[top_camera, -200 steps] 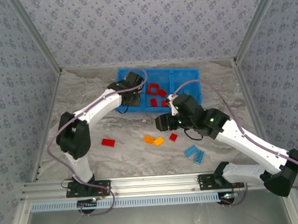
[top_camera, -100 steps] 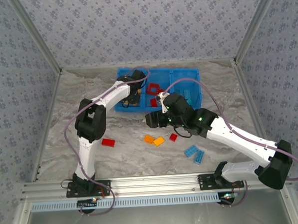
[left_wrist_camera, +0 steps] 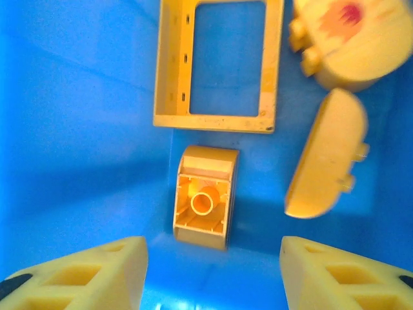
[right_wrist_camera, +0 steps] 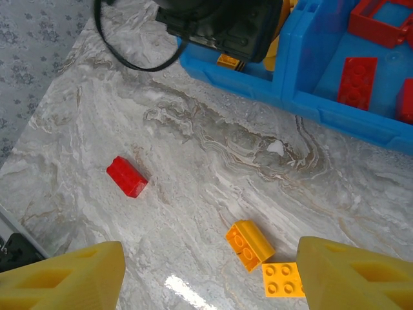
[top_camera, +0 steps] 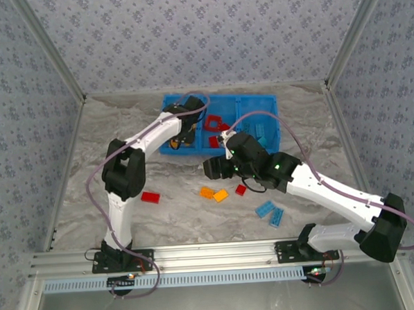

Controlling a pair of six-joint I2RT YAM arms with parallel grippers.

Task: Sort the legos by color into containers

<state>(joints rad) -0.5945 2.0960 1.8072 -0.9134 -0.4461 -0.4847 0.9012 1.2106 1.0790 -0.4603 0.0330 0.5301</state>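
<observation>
My left gripper (left_wrist_camera: 213, 274) hangs open inside the left compartment of the blue bin (top_camera: 173, 148). Below its jaws an orange-yellow brick (left_wrist_camera: 202, 197) lies upside down and free on the bin floor. Beside it lie a square yellow frame (left_wrist_camera: 218, 64) and two rounded yellow pieces (left_wrist_camera: 326, 155). My right gripper (right_wrist_camera: 210, 278) is open above the table, with nothing between its fingers. Under it lie two orange legos (right_wrist_camera: 249, 245) and, to the left, a red brick (right_wrist_camera: 127, 176). Red legos (right_wrist_camera: 356, 81) fill the middle compartment.
On the table in the top view lie a red brick (top_camera: 151, 197), two orange bricks (top_camera: 214, 194), a small red brick (top_camera: 241, 189) and two light blue bricks (top_camera: 270, 213). The left arm's wrist (right_wrist_camera: 219, 26) leans over the bin's near wall (right_wrist_camera: 303, 84).
The left arm has swung its elbow forward and stayed over the left compartment; its brick now lies loose there. The right gripper has shifted left, over the orange bricks.
</observation>
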